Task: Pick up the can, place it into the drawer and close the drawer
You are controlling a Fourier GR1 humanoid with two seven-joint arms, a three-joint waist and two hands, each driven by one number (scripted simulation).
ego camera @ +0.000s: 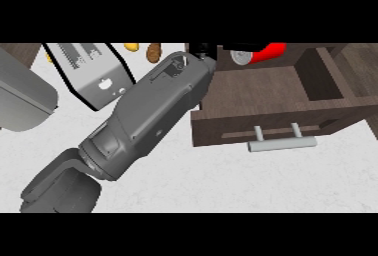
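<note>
Pale counter [244, 180] carries the open drawer [251, 87] toward its right edge, and my right hand [201, 51] sits at the drawer's far end beside the red can [260, 54], presumably to lower it in, though I cannot tell how its fingers are set.

The right arm [151, 107] comes in from the near left corner and goes slanting up toward the far middle. It is grey and thick. It bends at the elbow [87, 162]. The part below the bend [59, 187] is darker and lies close to the near edge. The wrist [181, 65] is at the far end of the arm. Only a little bit of the black right hand [201, 50] shows past the wrist, at the far edge, and the rest is cut off. A big round grey shape [22, 95] sits at the left edge. It may be the left arm, but I cannot be sure.
</note>
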